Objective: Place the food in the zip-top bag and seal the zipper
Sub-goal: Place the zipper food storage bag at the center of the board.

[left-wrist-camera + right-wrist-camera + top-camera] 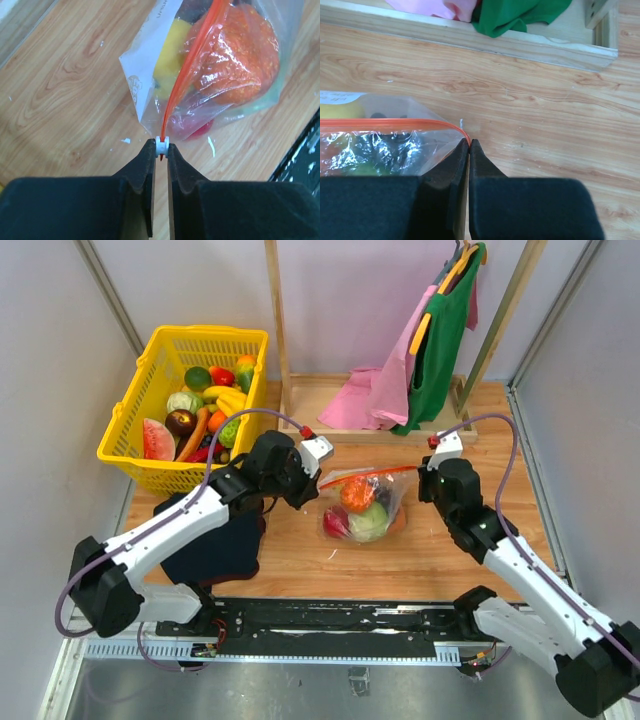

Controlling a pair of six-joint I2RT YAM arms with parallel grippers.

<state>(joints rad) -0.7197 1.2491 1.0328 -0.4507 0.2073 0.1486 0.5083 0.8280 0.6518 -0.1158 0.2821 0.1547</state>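
I have the left gripper [161, 146] clamped on the slider [161, 143] and the right gripper [469, 144] pinching the zipper [390, 122] at its end. A jerky pull could slip either grip, leaving the zip-top bag [388, 486] unsealed.

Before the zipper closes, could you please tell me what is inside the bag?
The bag holds an orange, a pale green cabbage, a red piece and a yellow piece. A dark piece behind them is too covered to name.

There are two claws, the left claw [161, 145] and the right claw [469, 142]. Between them is one zip-top bag [365, 505] with one zipper [175, 92]. One yellow basket [150, 455] is behind the left claw, and two garments [445, 350] are behind the right claw.
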